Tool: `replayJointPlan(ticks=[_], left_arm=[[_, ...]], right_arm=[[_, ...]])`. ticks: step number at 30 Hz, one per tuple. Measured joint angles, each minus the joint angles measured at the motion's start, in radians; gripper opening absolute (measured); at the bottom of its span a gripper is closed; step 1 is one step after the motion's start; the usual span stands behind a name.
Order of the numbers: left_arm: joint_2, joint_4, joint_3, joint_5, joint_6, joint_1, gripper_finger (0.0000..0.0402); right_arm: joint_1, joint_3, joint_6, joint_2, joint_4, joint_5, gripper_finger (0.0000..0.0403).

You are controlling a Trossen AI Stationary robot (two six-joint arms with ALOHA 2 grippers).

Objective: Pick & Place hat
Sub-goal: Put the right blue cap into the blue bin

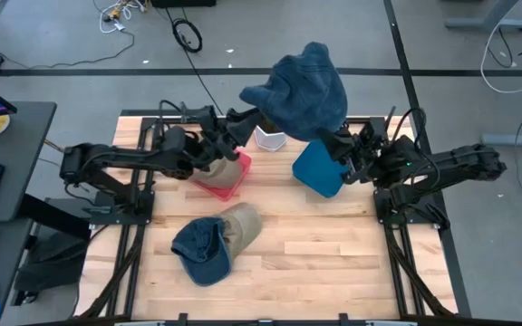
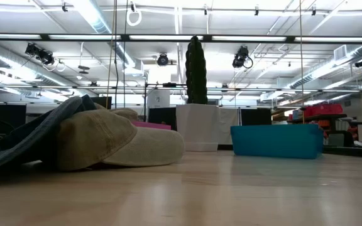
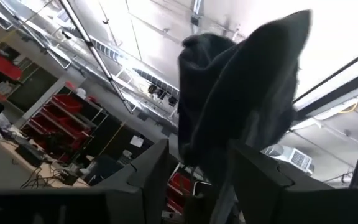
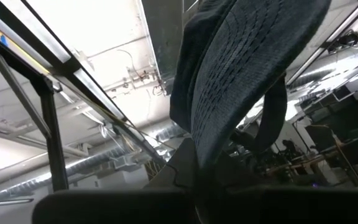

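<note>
A blue-grey hat (image 1: 302, 91) is held high above the far middle of the table between my two grippers. My left gripper (image 1: 246, 116) is at its left end and my right gripper (image 1: 332, 140) is under its right side; both point slanting upward, the left part open and the right shut on it. In the wrist views the hat (image 3: 241, 99) (image 4: 247, 68) rises above the fingers. A blue cap (image 1: 202, 249) and a tan cap (image 1: 241, 226) lie on the table at the near left, the blue one resting partly against the tan one. My left gripper (image 3: 197, 155) has the hat's lower edge (image 3: 201, 152) between its two fingers (image 3: 157, 168), coming from below and from the table's left, slanting up. The cloth stands above the fingers, clear of the table. My right gripper (image 4: 194, 158) pinches the hat's edge (image 4: 197, 146) on the right side, from below, slanting up. The hat rises above it, lifted clear; a strap (image 4: 269, 124) hangs loose beside it.
Under the held hat stand a pink bin (image 1: 227, 174), a white container (image 1: 271, 139) and a blue bin (image 1: 318, 168). The low view shows the tan cap (image 2: 118, 145), the white container (image 2: 197, 127) and the blue bin (image 2: 275, 141). Bare wood lies at the near right.
</note>
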State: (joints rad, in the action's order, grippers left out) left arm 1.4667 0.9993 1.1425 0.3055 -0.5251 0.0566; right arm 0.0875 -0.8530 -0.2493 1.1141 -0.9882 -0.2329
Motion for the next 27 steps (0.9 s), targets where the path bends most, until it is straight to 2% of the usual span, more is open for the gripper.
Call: replayJointPlan(ticks=[8, 16, 27], left_arm=[[0.032, -0.007, 0.056, -0.073, 0.073, 0.000, 0.0165], [0.035, -0.011, 0.056, -0.145, 0.086, -0.005, 0.0165], [0.039, -0.008, 0.056, -0.124, 0.149, -0.014, 0.0165]], right_arm=[[0.000, -0.001, -0.008, 0.000, -0.011, 0.002, 0.0006], [-0.011, -0.001, -0.009, 0.002, -0.023, -0.022, 0.0006], [-0.033, -0.001, -0.061, 0.001, -0.042, 0.006, 0.0006]])
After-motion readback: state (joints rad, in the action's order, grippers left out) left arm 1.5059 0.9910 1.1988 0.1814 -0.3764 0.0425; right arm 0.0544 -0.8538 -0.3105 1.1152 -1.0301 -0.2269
